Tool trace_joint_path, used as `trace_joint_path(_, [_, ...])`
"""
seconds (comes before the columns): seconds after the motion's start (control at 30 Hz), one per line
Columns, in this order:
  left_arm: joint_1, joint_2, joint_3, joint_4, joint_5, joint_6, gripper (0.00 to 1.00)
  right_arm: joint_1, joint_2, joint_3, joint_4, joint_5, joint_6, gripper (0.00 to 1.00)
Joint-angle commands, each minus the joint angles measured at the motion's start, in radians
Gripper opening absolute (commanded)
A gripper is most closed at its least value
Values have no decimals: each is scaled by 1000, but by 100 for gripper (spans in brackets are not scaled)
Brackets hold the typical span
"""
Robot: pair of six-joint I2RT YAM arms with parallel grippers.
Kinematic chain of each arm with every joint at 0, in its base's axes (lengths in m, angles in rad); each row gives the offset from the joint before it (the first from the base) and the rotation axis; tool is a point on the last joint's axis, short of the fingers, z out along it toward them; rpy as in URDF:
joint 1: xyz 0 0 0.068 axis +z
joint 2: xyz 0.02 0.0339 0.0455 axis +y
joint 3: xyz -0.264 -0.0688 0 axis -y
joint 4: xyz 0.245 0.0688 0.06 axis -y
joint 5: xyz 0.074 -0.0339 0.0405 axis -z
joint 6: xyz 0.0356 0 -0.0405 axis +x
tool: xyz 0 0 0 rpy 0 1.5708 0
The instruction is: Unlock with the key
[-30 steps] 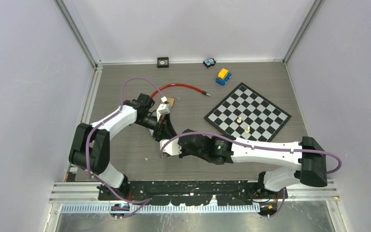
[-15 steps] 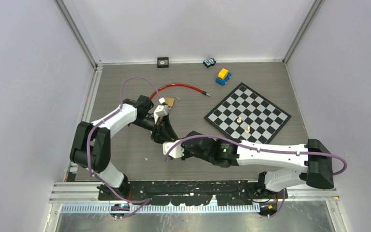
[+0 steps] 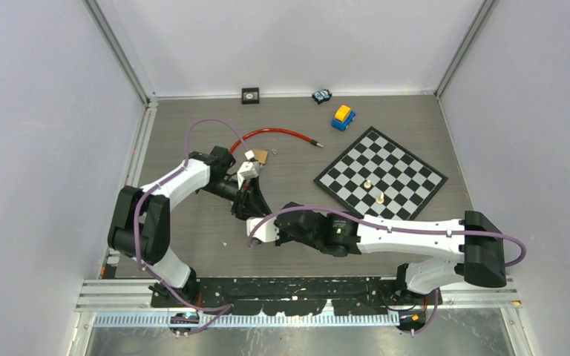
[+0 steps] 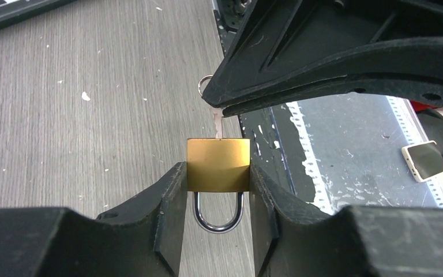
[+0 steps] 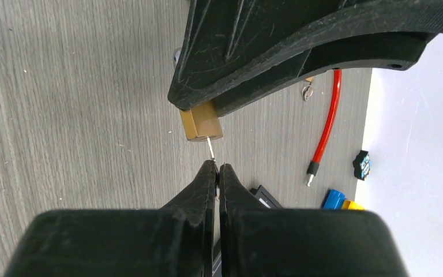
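My left gripper (image 4: 218,190) is shut on a brass padlock (image 4: 218,164), squeezing its body from both sides, with the steel shackle (image 4: 218,216) pointing back at the wrist. My right gripper (image 5: 217,170) is shut on a thin silver key (image 5: 210,149). The key blade runs straight to the padlock's (image 5: 201,124) bottom face and its tip touches it; how deep it sits is hidden. From the left wrist the key (image 4: 218,122) shows under the right gripper's fingertips (image 4: 248,98). In the top view the two grippers meet over the table's left centre, left (image 3: 246,206), right (image 3: 252,222).
A chessboard (image 3: 380,178) with two pieces lies to the right. A red cable (image 3: 274,133) curves behind the left gripper, with a small brass item (image 3: 262,156) beside it. A yellow-blue toy car (image 3: 343,116), a small blue toy (image 3: 321,96) and a black square (image 3: 250,95) sit at the back.
My right gripper moved slightly right, then back left, staying close to the padlock. My left gripper stayed nearly still, holding the padlock.
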Motion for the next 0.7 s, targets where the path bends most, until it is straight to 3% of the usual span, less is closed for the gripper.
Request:
trace_joint_path(0.0, [0, -19, 25, 60, 61, -80, 0, 12, 32, 47, 36, 28, 39, 6])
trace_joint_path(0.53, [25, -28, 25, 74, 29, -88, 0, 12, -27, 13, 9, 42, 30, 37])
trace_joint_path(0.67, [25, -28, 26, 76, 22, -88, 0, 12, -33, 21, 6, 46, 30, 38])
